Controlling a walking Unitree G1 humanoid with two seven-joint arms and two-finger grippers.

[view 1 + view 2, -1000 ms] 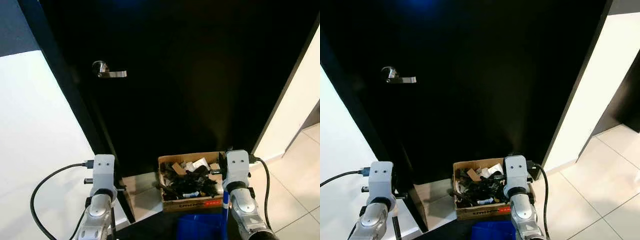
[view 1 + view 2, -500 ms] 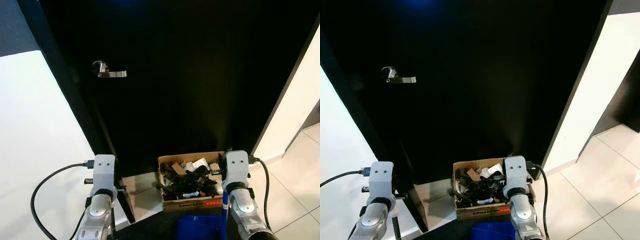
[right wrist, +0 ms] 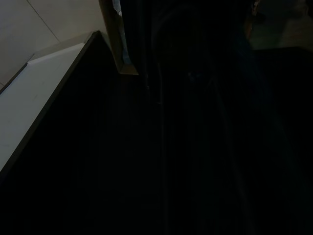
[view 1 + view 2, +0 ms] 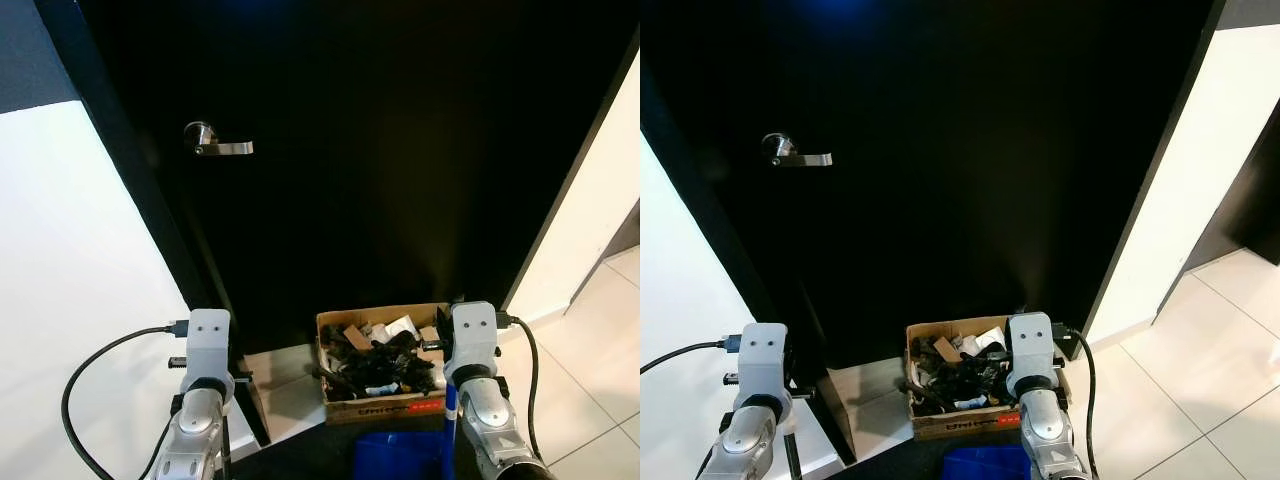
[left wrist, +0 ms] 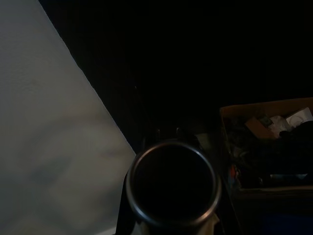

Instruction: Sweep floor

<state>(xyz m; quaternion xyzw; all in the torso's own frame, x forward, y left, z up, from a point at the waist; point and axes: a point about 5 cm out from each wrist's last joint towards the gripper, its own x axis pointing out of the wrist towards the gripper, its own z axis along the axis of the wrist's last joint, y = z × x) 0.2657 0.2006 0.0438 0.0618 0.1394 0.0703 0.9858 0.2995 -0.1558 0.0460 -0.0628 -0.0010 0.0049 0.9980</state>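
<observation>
The pale tiled floor (image 4: 585,385) lay to the near right, with a smaller bare patch (image 4: 290,385) between the two arms at the foot of the door. At the near edge a blue object (image 4: 400,458) rested on a dark strip of floor; it was cut off by the frame and its kind could not be made out.

The silver left arm (image 4: 205,370) and silver right arm (image 4: 475,365) were held low and forward, wrists raised, one on each side of the bare patch. A black cable (image 4: 85,375) was looped out from the left wrist. Whether the left gripper was spread or clamped could not be told, and the same held for the right gripper. In the left wrist view a dark, metal-rimmed round tube end (image 5: 172,188) was seen head-on; the right wrist view was mostly too dark to read.

An open brown cardboard box (image 4: 385,410) was set just beside the right arm, against the door. It was heaped with tangled black items, white scraps and a brown piece.

Behind stood a tall black door (image 4: 400,150) with a silver lever handle (image 4: 218,143), flanked by white walls (image 4: 70,260).
</observation>
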